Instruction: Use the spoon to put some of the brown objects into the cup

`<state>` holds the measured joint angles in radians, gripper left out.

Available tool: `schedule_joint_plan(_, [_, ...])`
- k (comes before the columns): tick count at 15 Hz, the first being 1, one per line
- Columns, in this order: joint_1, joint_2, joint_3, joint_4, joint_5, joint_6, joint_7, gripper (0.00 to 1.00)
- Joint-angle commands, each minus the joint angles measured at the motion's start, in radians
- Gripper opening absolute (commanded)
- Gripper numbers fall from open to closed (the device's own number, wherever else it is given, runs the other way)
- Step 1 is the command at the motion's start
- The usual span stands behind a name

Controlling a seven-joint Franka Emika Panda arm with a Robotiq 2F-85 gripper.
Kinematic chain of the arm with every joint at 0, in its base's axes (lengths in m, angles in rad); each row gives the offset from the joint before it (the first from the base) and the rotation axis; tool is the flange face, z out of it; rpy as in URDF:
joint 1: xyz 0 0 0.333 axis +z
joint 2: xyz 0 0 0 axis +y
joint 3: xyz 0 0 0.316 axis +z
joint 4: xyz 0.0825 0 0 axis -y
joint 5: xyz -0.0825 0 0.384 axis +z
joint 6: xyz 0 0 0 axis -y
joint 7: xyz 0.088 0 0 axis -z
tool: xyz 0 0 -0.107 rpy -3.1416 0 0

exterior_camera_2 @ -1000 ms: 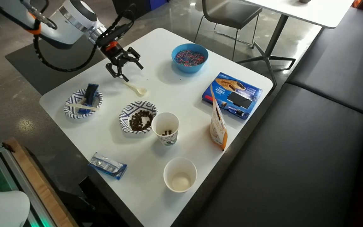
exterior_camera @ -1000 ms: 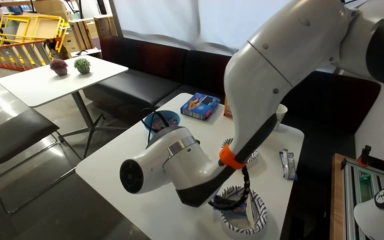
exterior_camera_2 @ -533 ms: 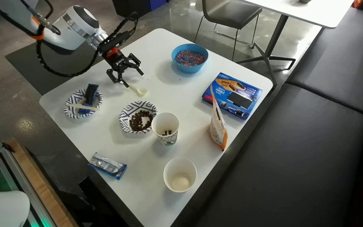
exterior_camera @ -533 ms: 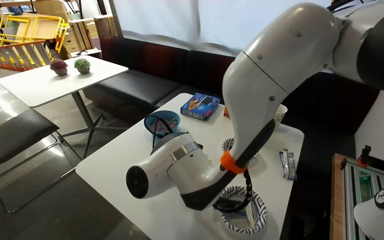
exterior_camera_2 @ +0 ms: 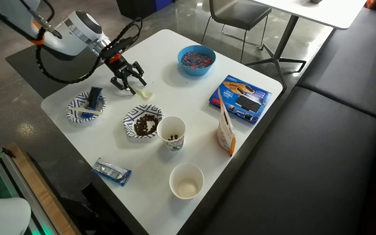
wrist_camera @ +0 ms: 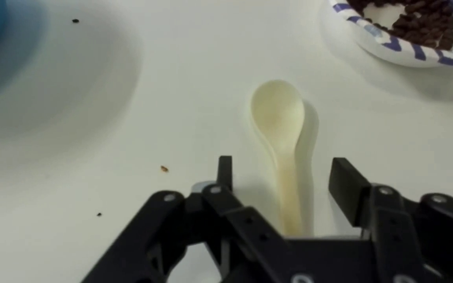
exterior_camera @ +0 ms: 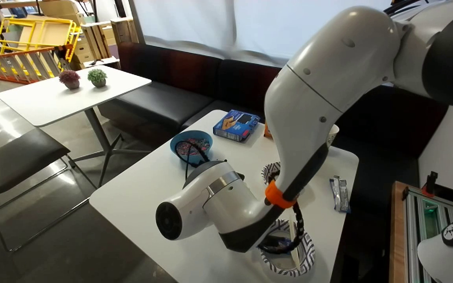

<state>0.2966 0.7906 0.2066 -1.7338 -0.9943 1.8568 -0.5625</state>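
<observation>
A black upholstered bench [exterior_camera_2: 321, 150] lines the room beside my white tabletop [exterior_camera_2: 188, 104]. A round blue-and-white paper bowl [exterior_camera_2: 128, 122] stands just beside a tall white paper cup [exterior_camera_2: 171, 126]. My jaws are spread, the slim cream spoon [wrist_camera: 285, 157] lying ungripped between them. A few small dark brown pieces [exterior_camera_2: 172, 137] are in the cup; gripping, then scooping, seem left.

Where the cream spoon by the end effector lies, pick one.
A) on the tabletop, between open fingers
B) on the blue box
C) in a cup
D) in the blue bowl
A: the wrist view shows the spoon lying on the tabletop, the end effector open with a gap either side of it.
</observation>
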Motion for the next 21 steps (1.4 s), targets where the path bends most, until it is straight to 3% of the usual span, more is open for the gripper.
schedule_joint_plan(1, [-0.007,-0.028,0.003,-0.042,-0.025,0.015,0.030,0.61])
schedule_joint_plan(2, [-0.009,-0.029,0.003,-0.044,-0.026,0.020,0.033,0.63])
schedule_joint_plan(5, [-0.008,-0.034,0.003,-0.050,-0.036,0.029,0.045,0.55])
schedule_joint_plan(8, [-0.010,-0.038,0.007,-0.056,-0.041,0.038,0.053,0.36])
schedule_joint_plan(10, [-0.010,-0.037,0.007,-0.061,-0.048,0.043,0.058,0.37])
schedule_joint_plan(11, [-0.011,-0.037,0.008,-0.064,-0.051,0.046,0.058,0.32])
schedule_joint_plan(13, [-0.010,-0.036,0.009,-0.068,-0.056,0.048,0.060,0.39])
schedule_joint_plan(14, [-0.010,-0.037,0.009,-0.070,-0.059,0.050,0.062,0.30])
schedule_joint_plan(15, [-0.008,-0.040,0.008,-0.073,-0.061,0.049,0.066,0.12])
schedule_joint_plan(16, [-0.010,-0.046,0.009,-0.079,-0.068,0.058,0.069,0.12])
schedule_joint_plan(18, [-0.016,-0.076,0.021,-0.098,-0.047,0.048,0.066,0.00])
schedule_joint_plan(21, [-0.051,-0.153,0.044,-0.167,0.001,0.056,0.040,0.03])
